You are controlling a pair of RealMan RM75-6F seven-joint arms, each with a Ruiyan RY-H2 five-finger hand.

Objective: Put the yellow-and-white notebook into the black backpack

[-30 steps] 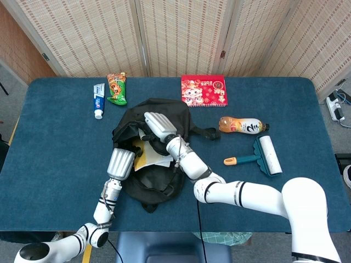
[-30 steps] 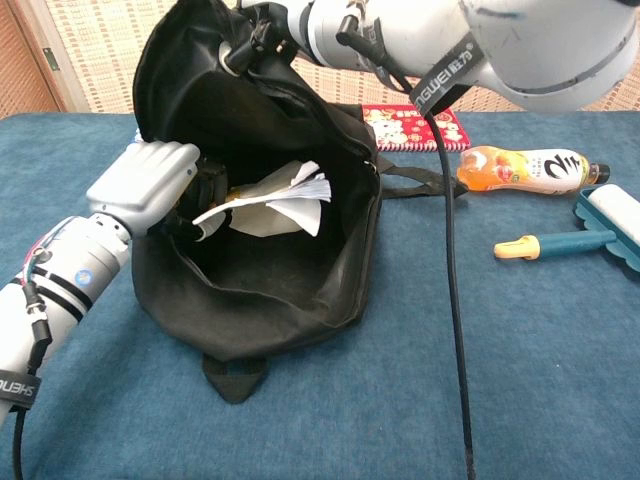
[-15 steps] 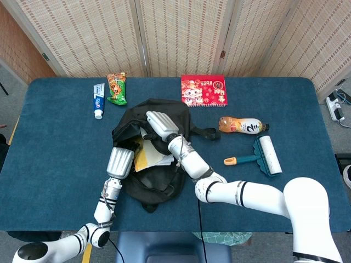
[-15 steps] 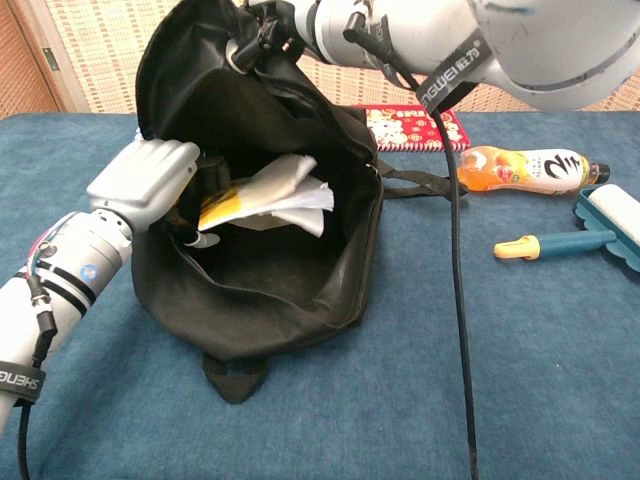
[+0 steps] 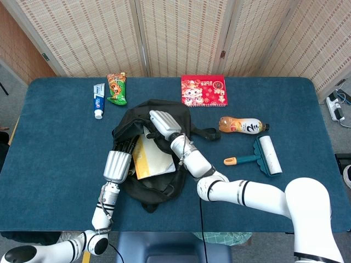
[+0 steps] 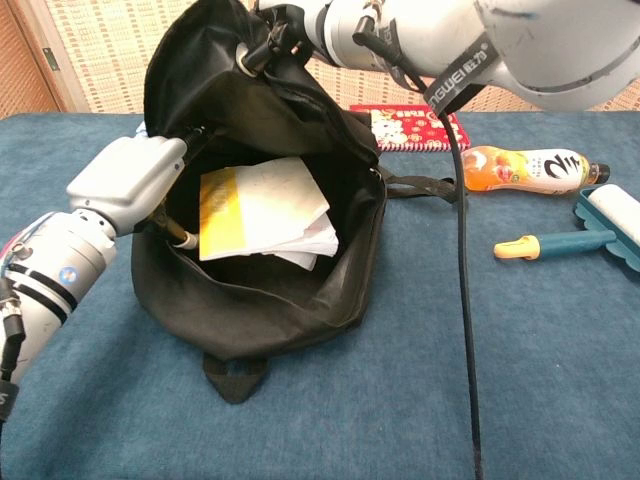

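Your yellow-and-white notebook (image 6: 262, 208) has dropped from crumpled and half upright a second ago to lying flat inside the mouth of the soft black fabric backpack (image 6: 300, 300), its yellow spine toward your left hand (image 6: 128, 180). That hand has slid back to the bag's left rim; its fingers reach into the opening beside the notebook, but they have opened and no longer pinch the cover. Your right hand (image 5: 162, 124) keeps gripping the top flap and holds the mouth wide. The notebook looks essentially in, so the task seems nearly finished: ease the left hand clear without dragging pages out. The red cartoon-printed book (image 5: 203, 90) on the blue bench (image 5: 55, 142) stays untouched.
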